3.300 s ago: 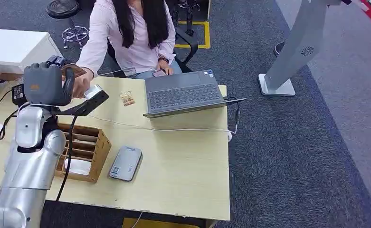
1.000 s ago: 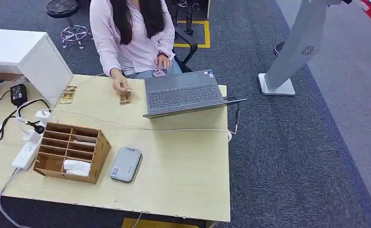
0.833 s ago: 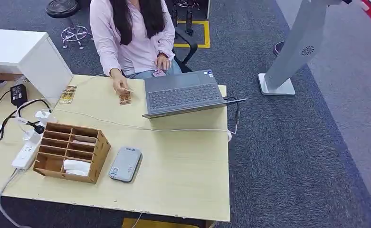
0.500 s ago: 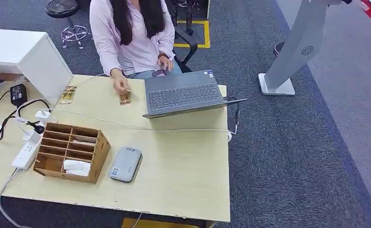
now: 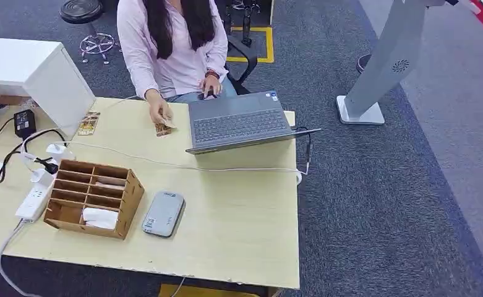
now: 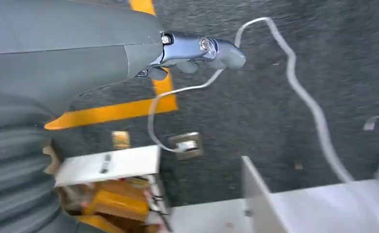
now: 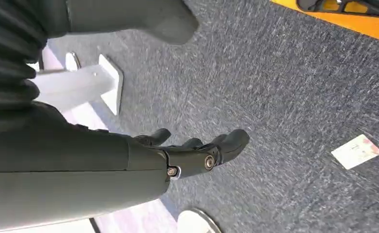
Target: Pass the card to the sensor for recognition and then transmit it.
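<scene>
Head view gives you the pale wooden desk with a person in a pink shirt seated at its 12 o'clock edge. That person's hand pinches a card just above the desktop, right over a second, brownish card lying flat, both just beside the open grey laptop on its 9 o'clock side. A third patterned card lies near the desk's 10 o'clock corner, beside a white cabinet. At 7 o'clock you see the wooden slotted organizer, with a white tissue-like bundle in its nearest compartment, and the grey card reader just beside it at its 3 o'clock. A white cable runs across the desk between the laptop and the reader; a white power strip sits at the 9 o'clock edge. Left wrist view shows you the left hand over dark carpet, fingers extended and holding nothing. Right wrist view shows the right hand likewise empty, fingers loosely extended and apart, with a stray white card lying on the carpet well apart from it.
</scene>
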